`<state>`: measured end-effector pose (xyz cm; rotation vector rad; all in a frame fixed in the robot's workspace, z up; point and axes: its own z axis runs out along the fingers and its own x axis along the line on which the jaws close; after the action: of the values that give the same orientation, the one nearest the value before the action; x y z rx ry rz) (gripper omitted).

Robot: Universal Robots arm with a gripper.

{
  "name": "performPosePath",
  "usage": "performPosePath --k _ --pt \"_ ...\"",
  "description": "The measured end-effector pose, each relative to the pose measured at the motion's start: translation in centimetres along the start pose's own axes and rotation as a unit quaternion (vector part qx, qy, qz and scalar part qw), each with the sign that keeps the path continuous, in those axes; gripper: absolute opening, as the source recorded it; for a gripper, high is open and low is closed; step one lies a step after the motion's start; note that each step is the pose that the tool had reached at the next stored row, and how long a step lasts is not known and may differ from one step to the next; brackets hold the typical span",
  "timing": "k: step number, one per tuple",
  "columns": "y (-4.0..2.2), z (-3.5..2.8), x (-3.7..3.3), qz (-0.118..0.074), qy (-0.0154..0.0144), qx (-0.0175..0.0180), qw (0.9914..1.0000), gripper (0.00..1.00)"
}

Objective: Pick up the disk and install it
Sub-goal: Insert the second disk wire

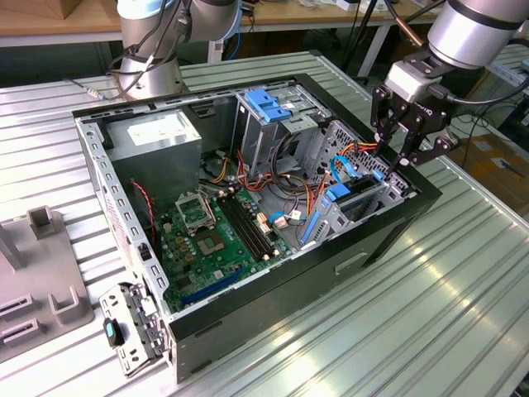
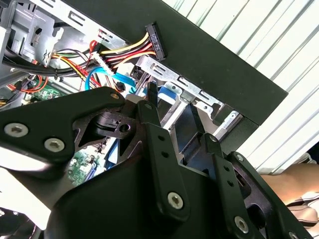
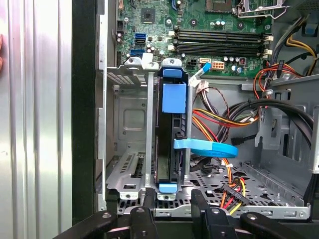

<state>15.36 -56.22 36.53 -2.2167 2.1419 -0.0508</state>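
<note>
The disk (image 3: 169,129), a dark drive in a bright blue carrier, stands on edge in the metal drive cage (image 3: 127,124) at the corner of the open computer case (image 1: 397,227). In the exterior view the disk (image 1: 351,198) sits low in that cage at the view's right. My gripper (image 3: 173,199) hangs just above the disk's near blue end tab (image 3: 168,187). It is open, with one finger (image 3: 148,196) on each side of the tab and a gap showing. In the second wrist view the gripper (image 2: 173,102) straddles the blue end. In the exterior view the gripper (image 1: 397,161) is over the cage.
A blue flat cable (image 3: 207,147) and coloured power wires (image 3: 219,119) run close beside the disk. The motherboard (image 1: 215,240), a grey box with a white label (image 1: 157,136) and a blue latch piece (image 1: 269,103) fill the case. A person's arm (image 2: 294,179) is outside the case wall.
</note>
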Motion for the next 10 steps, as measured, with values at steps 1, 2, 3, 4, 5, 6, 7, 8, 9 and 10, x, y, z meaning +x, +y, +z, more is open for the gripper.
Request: performPosePath --k 1,2,3,4,5,6,7,8,9,10 --pt "0.00 -0.01 0.00 0.000 0.0000 0.0000 1.00000 0.42" --pt "0.00 -0.02 0.00 0.000 0.0000 0.0000 1.00000 0.42" --pt "0.00 -0.04 0.01 0.000 0.0000 0.0000 1.00000 0.42" --pt "-0.01 -0.08 0.00 0.000 0.0000 0.0000 1.00000 0.42" --pt "-0.01 -0.12 0.00 0.000 0.0000 0.0000 1.00000 0.42" --pt "-0.01 -0.18 0.00 0.000 0.0000 0.0000 1.00000 0.42" --pt "-0.02 -0.22 0.00 0.000 0.0000 0.0000 1.00000 0.42" --pt "-0.02 -0.32 0.00 0.000 0.0000 0.0000 1.00000 0.42" --pt "-0.03 -0.39 -0.01 0.000 0.0000 0.0000 1.00000 0.42" --pt "-0.03 -0.43 -0.01 0.000 0.0000 0.0000 1.00000 0.42"
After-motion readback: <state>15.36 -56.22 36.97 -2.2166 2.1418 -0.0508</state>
